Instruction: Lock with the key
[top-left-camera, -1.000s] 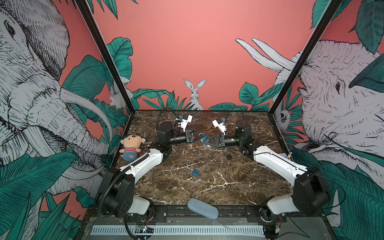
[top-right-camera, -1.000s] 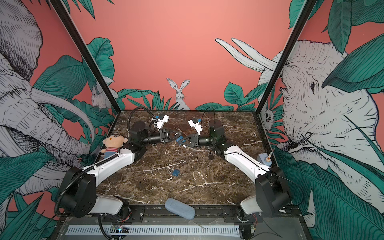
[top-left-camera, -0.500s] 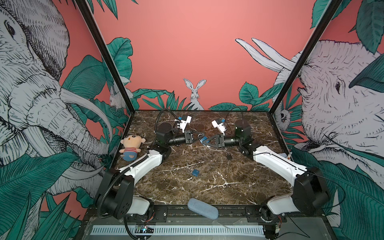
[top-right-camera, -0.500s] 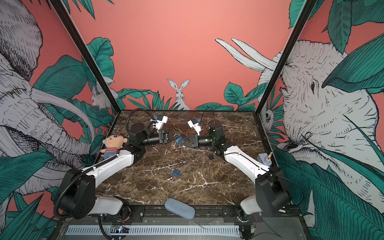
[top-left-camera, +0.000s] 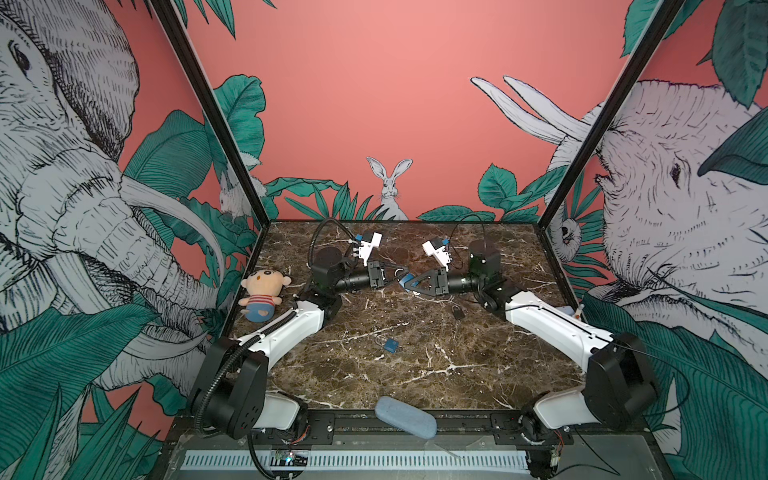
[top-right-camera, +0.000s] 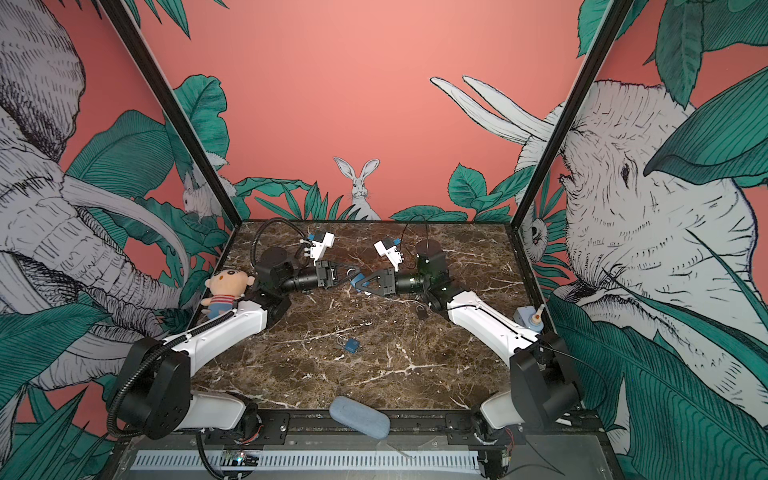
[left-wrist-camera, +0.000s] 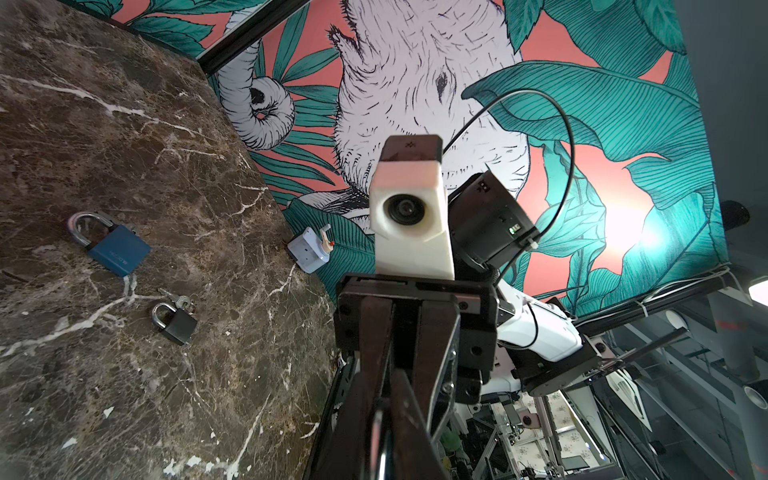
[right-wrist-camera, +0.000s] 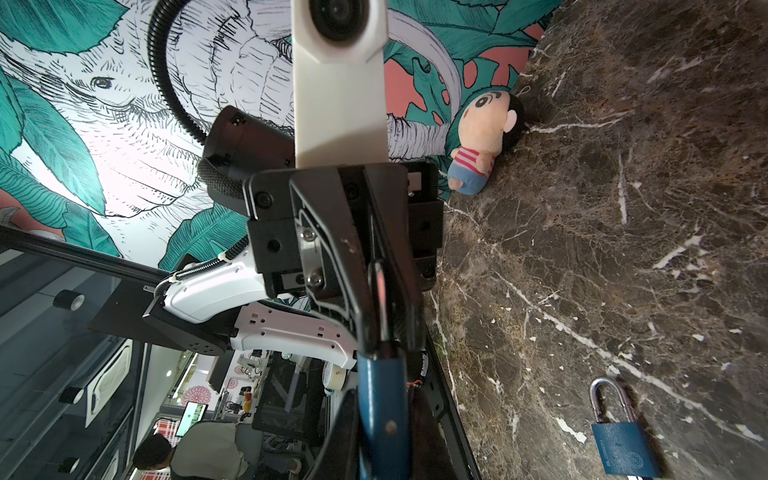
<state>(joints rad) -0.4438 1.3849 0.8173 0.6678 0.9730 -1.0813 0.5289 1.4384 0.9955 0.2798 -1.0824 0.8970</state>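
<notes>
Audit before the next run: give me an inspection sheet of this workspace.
Surface: brown marble table, no spills seen.
Job's things: held blue padlock; on the table, spare blue padlock, black padlock with keys.
Clutter: plush doll; grey-blue pad on front rail; small box.
Tools: right tool shut on held blue padlock; left tool shut on metal piece, key or shackle unclear.
Cables: corrugated hose on left arm; thin cable at right wrist.
Surroundings: jungle mural walls.

White link shells (top-left-camera: 291, 332), black joints (top-left-camera: 239, 390); black left hand (top-left-camera: 395, 274), right hand (top-left-camera: 405, 284); white wrist cameras (left-wrist-camera: 409, 216).
</notes>
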